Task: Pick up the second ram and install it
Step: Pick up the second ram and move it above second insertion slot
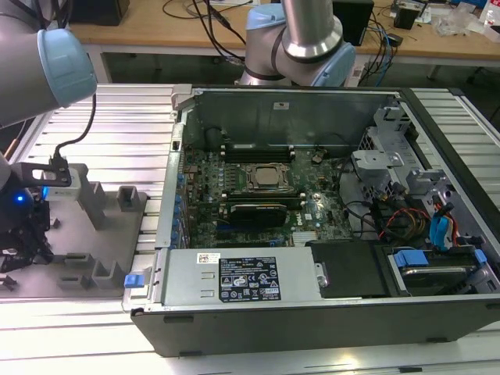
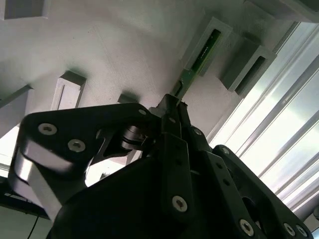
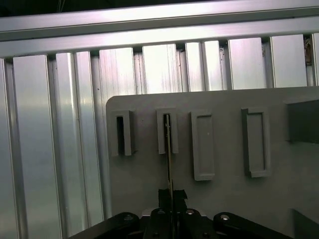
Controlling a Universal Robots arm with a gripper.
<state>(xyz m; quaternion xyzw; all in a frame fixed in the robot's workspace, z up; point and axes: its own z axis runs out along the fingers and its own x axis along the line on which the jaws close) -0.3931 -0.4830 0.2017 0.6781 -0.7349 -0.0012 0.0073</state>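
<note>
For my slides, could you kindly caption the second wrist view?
Fingers grip the second ram, its end in a grey holder.

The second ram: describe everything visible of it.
The second ram is a thin, flat green circuit-board stick. It stands on edge, its far end seated in a raised slot of the grey holder plate. In the first wrist view the same stick shows edge-on as a narrow line. Its near end sits between the fingertips of the gripper, which looks shut on it. The chips on its faces cannot be made out.
</note>
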